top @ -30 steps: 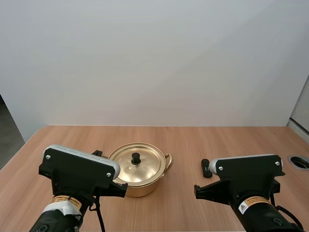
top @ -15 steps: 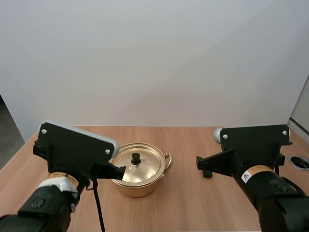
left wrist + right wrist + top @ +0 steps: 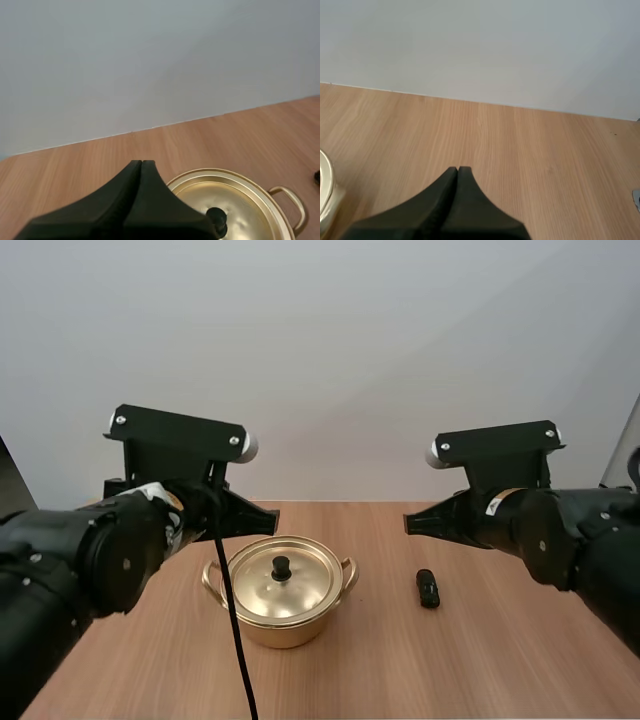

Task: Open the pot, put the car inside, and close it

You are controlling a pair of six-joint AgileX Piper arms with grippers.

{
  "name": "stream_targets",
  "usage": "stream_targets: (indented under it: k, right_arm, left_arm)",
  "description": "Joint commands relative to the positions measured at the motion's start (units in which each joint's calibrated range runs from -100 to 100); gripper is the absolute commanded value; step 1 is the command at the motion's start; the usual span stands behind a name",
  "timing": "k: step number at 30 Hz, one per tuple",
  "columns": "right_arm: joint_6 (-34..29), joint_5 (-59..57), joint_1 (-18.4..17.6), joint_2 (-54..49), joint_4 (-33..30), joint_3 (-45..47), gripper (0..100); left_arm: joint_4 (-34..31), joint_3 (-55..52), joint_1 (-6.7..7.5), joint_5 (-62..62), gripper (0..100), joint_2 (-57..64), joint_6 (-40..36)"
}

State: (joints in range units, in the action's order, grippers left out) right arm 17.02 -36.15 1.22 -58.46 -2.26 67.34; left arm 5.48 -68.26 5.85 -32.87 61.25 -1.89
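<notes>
With the lid on the pot, the car waits on the table nearby, so we hold our left gripper and right gripper raised, fingers pressed together, empty.

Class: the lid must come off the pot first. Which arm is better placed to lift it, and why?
Left, probably. The left gripper, shut, hangs well above the lid knob; the right gripper, also shut, faces bare table beside the pot.
</notes>
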Motion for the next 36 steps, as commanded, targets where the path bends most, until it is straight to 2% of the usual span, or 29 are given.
stream_targets:
  k: [1,3,4,5,6,10,11,12,16,26,36]
  right_arm:
    - [0.1,-0.9,0.0,5.5,0.0,-1.5,0]
    - [0.1,-0.9,0.0,8.7,0.3,-2.0,0]
    - [0.6,-0.9,0.0,10.3,0.3,-2.2,0]
    - [1.9,-0.5,0.0,11.8,0.3,-2.2,8]
    - [3.0,-0.5,0.0,12.8,0.6,-2.2,18]
    - [6.9,2.6,0.0,16.3,2.9,-2.2,82]
    - [7.9,3.7,0.0,17.0,3.4,-2.2,95]
    - [8.7,4.1,0.0,17.6,4.1,-2.2,99]
    - [9.4,5.3,0.0,22.0,4.2,-2.2,92]
    - [9.6,2.6,0.0,36.4,5.7,-7.8,92]
    - [10.2,2.6,0.0,43.0,5.7,-8.8,92]
  left_arm:
    - [8.0,2.2,0.48,-12.5,0,-6.9,21.8]
    - [9.9,4.0,1.17,-14.7,1,-11.7,22.4]
    - [10.2,5.0,1.62,-15.9,4,-14.4,23.1]
    - [10.2,5.9,2.11,-17.2,10,-17.1,23.5]
    - [10.2,6.7,2.48,-18.6,17,-19.7,23.6]
    - [9.9,9.9,3.39,-20.8,62,-27.7,23.6]
    - [9.9,10.4,3.40,-20.8,70,-29.4,23.6]
    - [9.9,10.8,3.45,-20.8,74,-30.6,23.6]
    - [9.8,12.3,3.45,-21.8,72,-35.4,23.6]
    - [9.7,13.3,3.45,-24.2,72,-38.9,23.6]
    - [9.3,13.3,3.45,-24.8,66,-38.9,23.4]
